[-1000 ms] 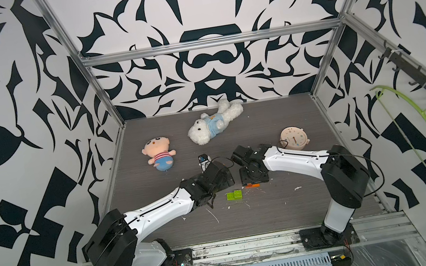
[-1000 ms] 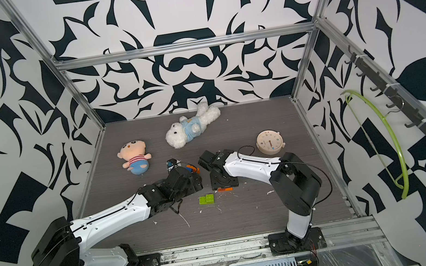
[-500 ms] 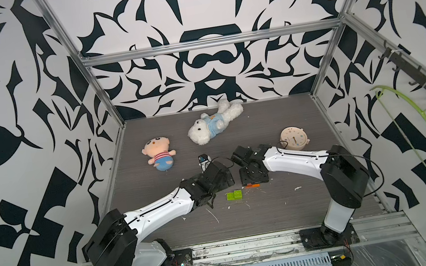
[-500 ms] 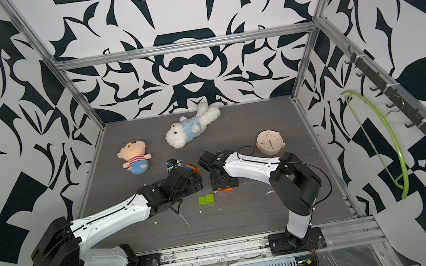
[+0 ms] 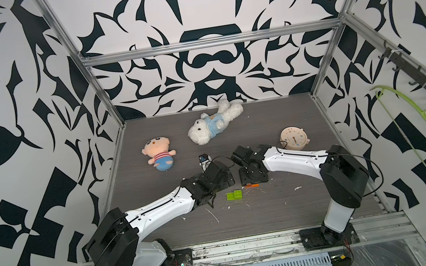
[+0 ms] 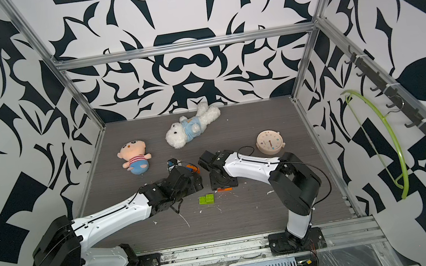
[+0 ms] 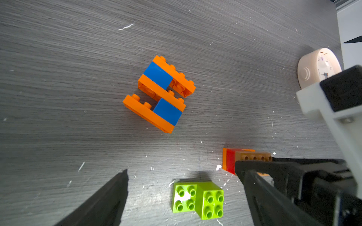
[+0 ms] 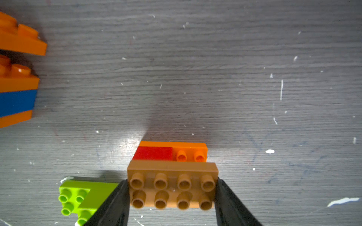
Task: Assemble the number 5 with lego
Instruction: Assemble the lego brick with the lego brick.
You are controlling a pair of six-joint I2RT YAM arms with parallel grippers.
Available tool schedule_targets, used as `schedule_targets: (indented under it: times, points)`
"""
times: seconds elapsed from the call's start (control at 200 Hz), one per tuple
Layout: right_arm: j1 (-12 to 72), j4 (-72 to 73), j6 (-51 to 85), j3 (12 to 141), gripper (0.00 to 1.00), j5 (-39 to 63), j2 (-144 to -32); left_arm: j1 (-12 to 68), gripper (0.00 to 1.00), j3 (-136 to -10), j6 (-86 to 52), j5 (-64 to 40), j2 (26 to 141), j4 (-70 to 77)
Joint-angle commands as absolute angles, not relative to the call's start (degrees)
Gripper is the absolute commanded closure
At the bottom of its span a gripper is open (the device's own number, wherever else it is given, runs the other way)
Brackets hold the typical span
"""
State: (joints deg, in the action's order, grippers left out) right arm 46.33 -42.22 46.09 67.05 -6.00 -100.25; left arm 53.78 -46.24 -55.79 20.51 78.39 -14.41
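On the dark grey wood-grain surface (image 5: 275,215), the right end effector (image 8: 172,184) points downward. It grips a tan eight-stud plastic brick (image 8: 172,187), with one black finger (image 8: 117,199) pressed against each short end. The tan brick tops a small stack, with a red brick (image 8: 152,153) and an orange brick (image 8: 188,154) stepping out from beneath it. The stack sits low at the surface, and whether it rests there cannot be told.

Just beside that stack lies a pair of lime-green four-stud bricks (image 7: 197,199). They are joined side by side, studs up. In the left wrist view a narrow strip of bare surface separates them from the stack. In both top views the green pair (image 5: 234,195) sits between the two arms, on the side nearer their bases.

The left end effector (image 7: 183,172) hovers with its jaws spread wide and holds nothing, and the green pair lies just past its fingertips.

Farther out lies a zigzag cluster of three long orange bricks linked by two blue ones (image 7: 158,94). It rests on its side, clear of both end effectors.

A round beige clock (image 5: 294,138) stands near the right arm's elbow.
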Motion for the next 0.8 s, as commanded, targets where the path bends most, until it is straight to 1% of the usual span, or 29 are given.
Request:
schedule_targets:
  times: [0.0, 0.54, 0.795]
  points:
    - [46.5, -44.0, 44.9, 65.4, 0.46, -4.3, -104.9, 53.7, 0.01, -47.7, -55.4, 20.2, 79.1, -15.4]
    - [46.6, -44.5, 45.0, 65.2, 0.45, -5.5, -104.2, 53.7, 0.01, -48.0, -55.3, 20.3, 79.3, -15.5]
    - [46.6, -44.5, 44.9, 65.6, 0.43, -5.6, -103.2, 53.7, 0.01, -48.2, -55.3, 20.2, 79.3, -15.5]
